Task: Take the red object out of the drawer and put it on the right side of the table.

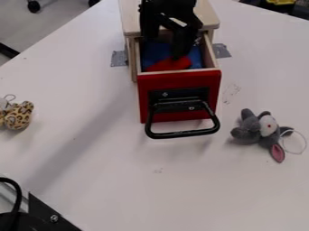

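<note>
What worries me most is the grip. My gripper (176,52) is down inside the open drawer (180,80), right at the red object (165,66), which lies on the blue lining (156,50) just behind the front panel. I can't tell whether the jaws are spread or pinching it. If they have only a corner, it could slip back as I lift, or I might bunch up the lining with it. Going sideways too soon would knock the side wall (208,50) or tug the drawer; I'd want to rise well clear first.

The drawer's wooden cabinet (208,17) stands by the counter's (102,180) far edge, with tape (119,58) beside it. Toward the right edge, a grey plush toy (249,131) takes up some of the space I need, so I'd set down beside it. The spotted toy (18,116), by the left edge, is no bother.
</note>
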`<state>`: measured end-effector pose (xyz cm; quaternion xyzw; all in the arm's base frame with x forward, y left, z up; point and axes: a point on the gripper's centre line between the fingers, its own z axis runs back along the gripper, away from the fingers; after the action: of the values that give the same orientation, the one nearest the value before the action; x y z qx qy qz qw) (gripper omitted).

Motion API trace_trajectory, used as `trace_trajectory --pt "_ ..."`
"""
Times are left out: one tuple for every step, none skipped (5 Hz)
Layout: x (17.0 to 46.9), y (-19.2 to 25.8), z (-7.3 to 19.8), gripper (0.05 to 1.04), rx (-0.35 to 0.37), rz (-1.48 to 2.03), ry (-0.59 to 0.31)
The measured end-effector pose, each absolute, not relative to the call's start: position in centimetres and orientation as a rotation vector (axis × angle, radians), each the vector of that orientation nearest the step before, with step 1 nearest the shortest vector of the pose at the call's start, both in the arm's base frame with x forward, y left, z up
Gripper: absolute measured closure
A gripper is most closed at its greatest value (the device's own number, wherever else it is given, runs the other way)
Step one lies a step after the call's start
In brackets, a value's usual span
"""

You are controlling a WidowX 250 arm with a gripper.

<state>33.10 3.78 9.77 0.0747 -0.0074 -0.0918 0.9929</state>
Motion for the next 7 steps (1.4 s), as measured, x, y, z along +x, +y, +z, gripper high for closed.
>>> trace_trajectory --pt "33.4 3.9 8.7 0.085 0.170 -0.170 -0.007" --pt "33.6 4.0 7.9 0.085 0.175 -0.146 0.001" --pt "34.1 3.9 7.5 0.085 0.173 -0.133 0.003" --pt "34.7 3.1 7.5 0.085 0.173 -0.136 -0.004" --pt "34.9 2.5 7.2 0.085 0.172 -0.132 -0.012" --pt "35.0 2.1 7.0 0.085 0.178 -0.138 -0.014" --pt "35.3 2.2 7.1 0.085 0.188 -0.135 -0.034"
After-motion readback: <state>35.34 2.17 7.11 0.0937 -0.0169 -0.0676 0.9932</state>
